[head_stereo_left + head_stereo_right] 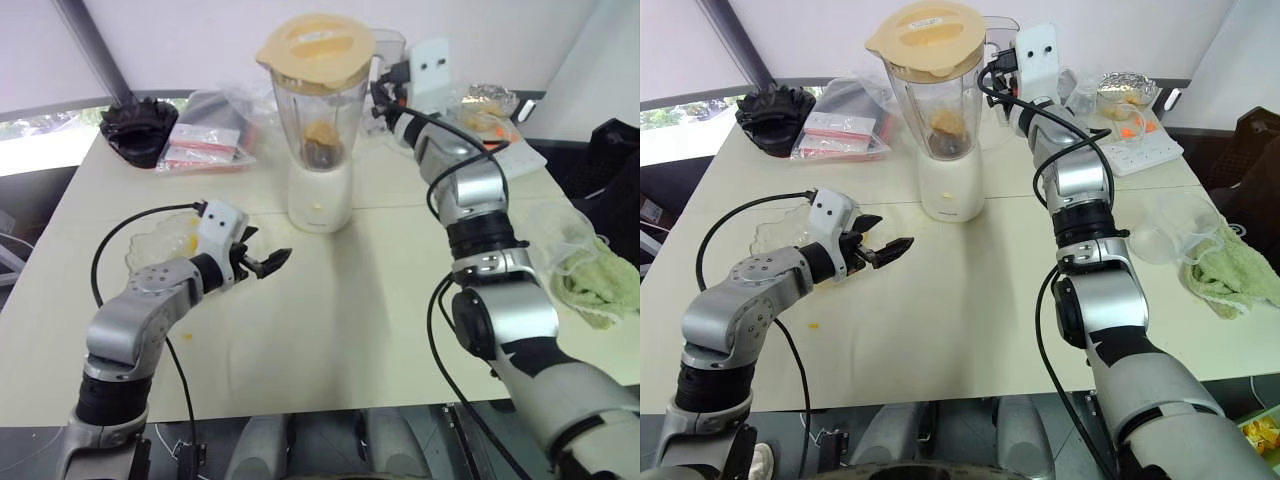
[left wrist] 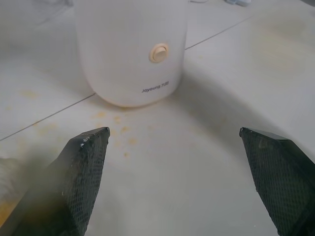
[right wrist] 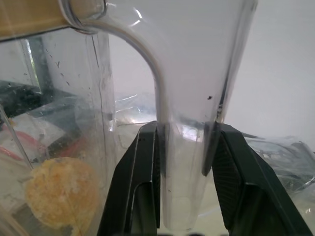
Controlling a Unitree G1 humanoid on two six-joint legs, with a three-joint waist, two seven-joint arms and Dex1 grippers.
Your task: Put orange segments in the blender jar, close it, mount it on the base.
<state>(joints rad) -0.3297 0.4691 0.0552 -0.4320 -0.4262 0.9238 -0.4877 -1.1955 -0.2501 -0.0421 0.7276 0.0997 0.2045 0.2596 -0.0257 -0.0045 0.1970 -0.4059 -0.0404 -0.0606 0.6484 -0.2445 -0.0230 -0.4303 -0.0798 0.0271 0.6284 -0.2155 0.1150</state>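
Blender jar: the blender jar (image 1: 318, 115) stands upright on the base (image 1: 320, 196), near the middle of the counter (image 1: 350, 310), toward its far side.
Orange segments: orange segments (image 3: 61, 194) lie at the bottom of the jar, near the dark blade.
Lid: the round cream lid (image 1: 314, 48) sits on top of the jar, so closing looks done.
Right gripper: the right gripper (image 3: 179, 162) has its jaws pinching the clear side handle (image 3: 189, 123) of the jar.
Left gripper: the left gripper (image 1: 262, 262) hangs low over the counter in front of the base, jaws spread wide and holding nothing.
Progress: filling, closing and mounting all appear finished; I judge only letting go of the handle is left. Whether the jar is fully locked on the base, I cannot tell.
Around: a shallow glass bowl (image 1: 160, 240) with juice traces beside the left arm; small orange spots on the counter.
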